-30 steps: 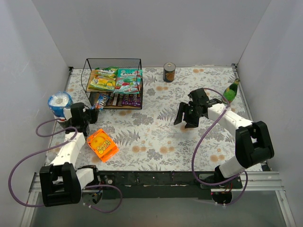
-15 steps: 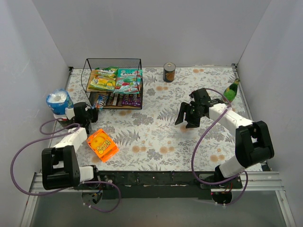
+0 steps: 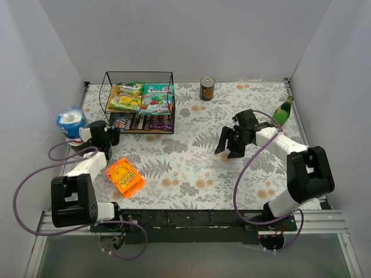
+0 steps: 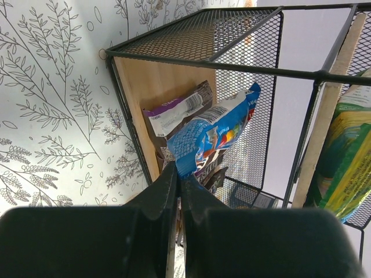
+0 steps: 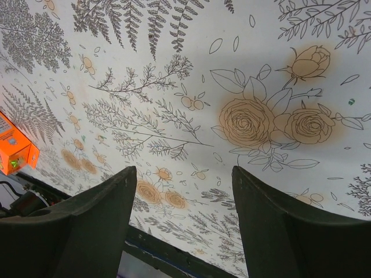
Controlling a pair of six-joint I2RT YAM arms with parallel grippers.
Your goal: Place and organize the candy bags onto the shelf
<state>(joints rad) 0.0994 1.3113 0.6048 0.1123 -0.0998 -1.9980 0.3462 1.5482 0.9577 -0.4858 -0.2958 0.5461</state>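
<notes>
The shelf (image 3: pixel 139 75), black wire frame with wooden boards, stands at the back left. A yellow-green bag (image 3: pixel 126 97) and a teal bag with red print (image 3: pixel 157 98) lie on its top board. Small purple and brown packets (image 3: pixel 149 121) sit on the lower board. My left gripper (image 3: pixel 113 136) is at the shelf's left end, shut on a blue packet (image 4: pixel 213 134) whose far end reaches over the lower board (image 4: pixel 152 92), beside a purple packet (image 4: pixel 177 110). My right gripper (image 3: pixel 228 146) is open and empty above the table at mid right.
An orange flat package with a yellow circle (image 3: pixel 125 178) lies at the front left. A blue and white tub (image 3: pixel 71 123) stands by the left wall. A can (image 3: pixel 207 88) stands at the back, and a green bottle (image 3: pixel 283 111) at the right edge.
My left gripper has moved back and right toward the shelf's left end with the blue packet. The right gripper has hardly moved.
</notes>
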